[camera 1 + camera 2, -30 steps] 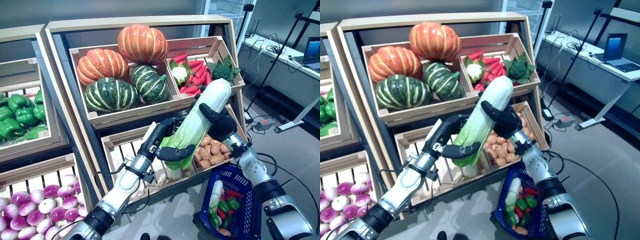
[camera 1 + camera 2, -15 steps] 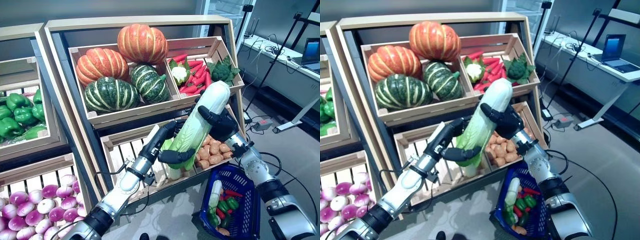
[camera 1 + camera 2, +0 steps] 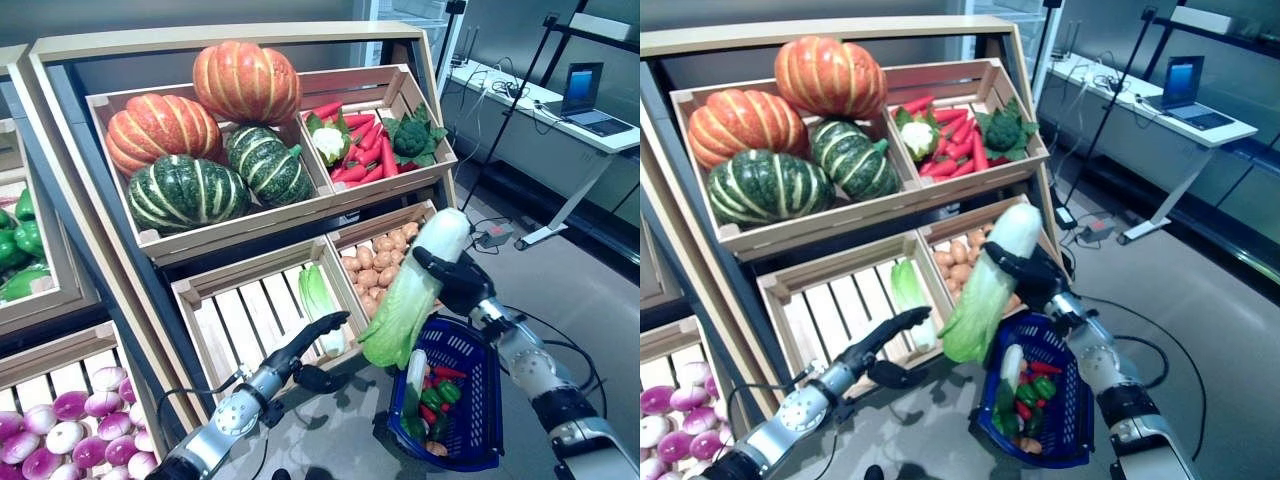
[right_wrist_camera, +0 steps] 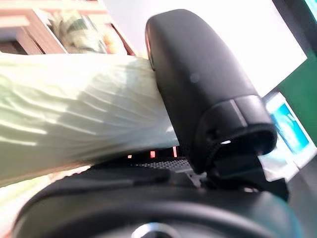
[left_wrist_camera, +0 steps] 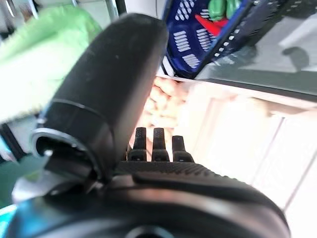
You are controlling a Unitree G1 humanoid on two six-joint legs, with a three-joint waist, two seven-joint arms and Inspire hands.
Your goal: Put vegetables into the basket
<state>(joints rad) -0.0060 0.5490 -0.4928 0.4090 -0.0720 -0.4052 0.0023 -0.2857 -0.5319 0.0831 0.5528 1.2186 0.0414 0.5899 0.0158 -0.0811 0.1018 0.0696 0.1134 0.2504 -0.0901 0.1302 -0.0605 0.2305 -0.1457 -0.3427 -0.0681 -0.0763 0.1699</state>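
Observation:
My right hand is shut on a long napa cabbage, white at its upper end and leafy green at its lower end. The cabbage hangs tilted, leaf end down, above the left rim of the blue basket on the floor. In the right wrist view the thumb presses on the pale cabbage. My left hand is open and empty, low in front of the slatted crate. A second cabbage lies in that crate. The basket holds green and red vegetables.
The wooden stand carries pumpkins, a crate of red peppers, cauliflower and broccoli, and potatoes. Green peppers and purple-white turnips sit at the left. A desk with a laptop stands at the right.
The camera has shifted. My left hand has let go of the cabbage and dropped away open. My right hand has carried the cabbage down and to the right, over the basket.

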